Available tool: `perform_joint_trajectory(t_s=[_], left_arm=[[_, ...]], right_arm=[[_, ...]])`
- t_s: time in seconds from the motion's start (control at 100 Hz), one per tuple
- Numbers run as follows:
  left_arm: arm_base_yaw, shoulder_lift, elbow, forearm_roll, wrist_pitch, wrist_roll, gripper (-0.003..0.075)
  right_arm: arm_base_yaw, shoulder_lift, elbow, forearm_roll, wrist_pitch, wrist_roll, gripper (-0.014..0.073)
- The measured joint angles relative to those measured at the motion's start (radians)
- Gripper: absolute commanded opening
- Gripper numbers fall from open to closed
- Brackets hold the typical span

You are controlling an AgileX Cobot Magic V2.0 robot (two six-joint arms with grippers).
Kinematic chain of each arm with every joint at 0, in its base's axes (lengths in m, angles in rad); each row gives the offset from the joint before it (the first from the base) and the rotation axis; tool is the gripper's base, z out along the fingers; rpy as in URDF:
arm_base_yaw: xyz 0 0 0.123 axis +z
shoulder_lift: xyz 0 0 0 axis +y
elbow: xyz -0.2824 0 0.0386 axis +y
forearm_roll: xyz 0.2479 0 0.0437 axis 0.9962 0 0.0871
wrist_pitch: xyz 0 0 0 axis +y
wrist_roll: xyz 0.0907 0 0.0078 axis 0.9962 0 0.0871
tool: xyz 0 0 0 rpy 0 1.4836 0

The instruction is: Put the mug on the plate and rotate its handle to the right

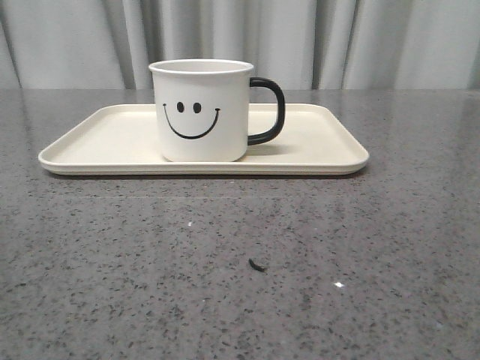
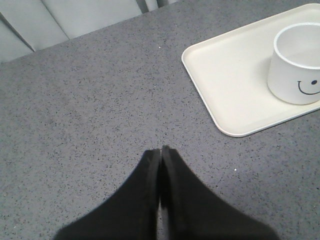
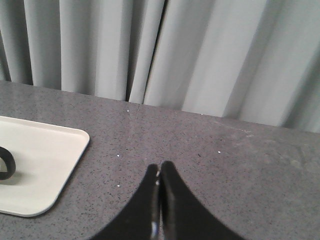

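Mug (image 1: 201, 110) upright on plate (image 1: 330, 146), handle (image 1: 268, 111) pointing right. I see both tools, left (image 2: 161, 150) and right (image 3: 160, 166), closed and empty over table (image 1: 240, 262); task looks done.

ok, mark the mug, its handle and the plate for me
mug (image 1: 201, 112), front view, on the smiley-face side wall.
handle (image 1: 276, 111), front view, on the outer curve of the black loop.
plate (image 1: 330, 142), front view, on the bare right end.
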Motion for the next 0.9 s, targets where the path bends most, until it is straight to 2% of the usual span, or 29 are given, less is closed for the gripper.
perform_joint_trajectory(t_s=[0.41,0.9], left_arm=[[0.000,-0.028,0.040,-0.002,-0.087,-0.004,-0.0019],[0.000,-0.030,0.041,-0.043,-0.093,-0.004,-0.0019]], right_arm=[[0.000,-0.017,0.018,-0.049,0.005,0.024,-0.0062],[0.000,-0.017,0.018,-0.049,0.010,0.026,-0.0062]])
